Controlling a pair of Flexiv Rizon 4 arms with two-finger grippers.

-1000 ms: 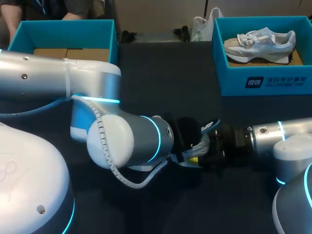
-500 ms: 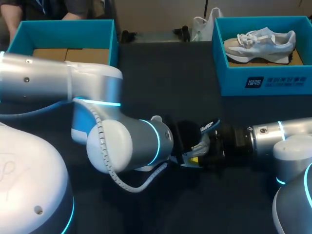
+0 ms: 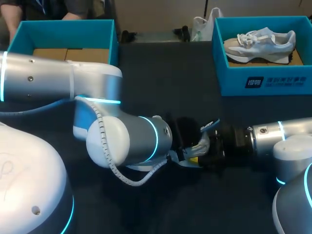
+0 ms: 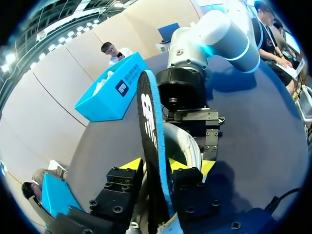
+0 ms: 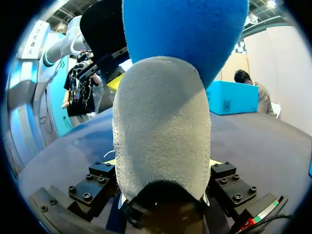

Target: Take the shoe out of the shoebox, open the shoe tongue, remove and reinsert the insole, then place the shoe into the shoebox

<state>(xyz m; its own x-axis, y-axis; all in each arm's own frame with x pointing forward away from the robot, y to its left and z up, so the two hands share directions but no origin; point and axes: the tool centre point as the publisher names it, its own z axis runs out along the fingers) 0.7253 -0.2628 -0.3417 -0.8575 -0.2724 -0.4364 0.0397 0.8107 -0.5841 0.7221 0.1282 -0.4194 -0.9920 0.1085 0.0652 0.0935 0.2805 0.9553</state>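
My left arm (image 3: 117,141) has shifted its elbow slightly, both grippers holding place at 4 o'clock of the table's (image 3: 161,87) middle: the left gripper (image 4: 155,168) pinches the thin, floppy insole (image 4: 148,112) near its end, and the right gripper (image 5: 163,163) clamps the light, soft-sided shoe (image 5: 161,112) by its stiffer heel, probably the surest hold.

We find bare bench (image 3: 165,68) between box (image 3: 109,39) and shoebox (image 3: 253,80); our left arm (image 3: 122,141) and right arm (image 3: 265,136) block the near middle.

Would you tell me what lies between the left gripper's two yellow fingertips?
The black, blue-edged insole stands on edge there, pinched by the left gripper from both sides; the left wrist view shows it.
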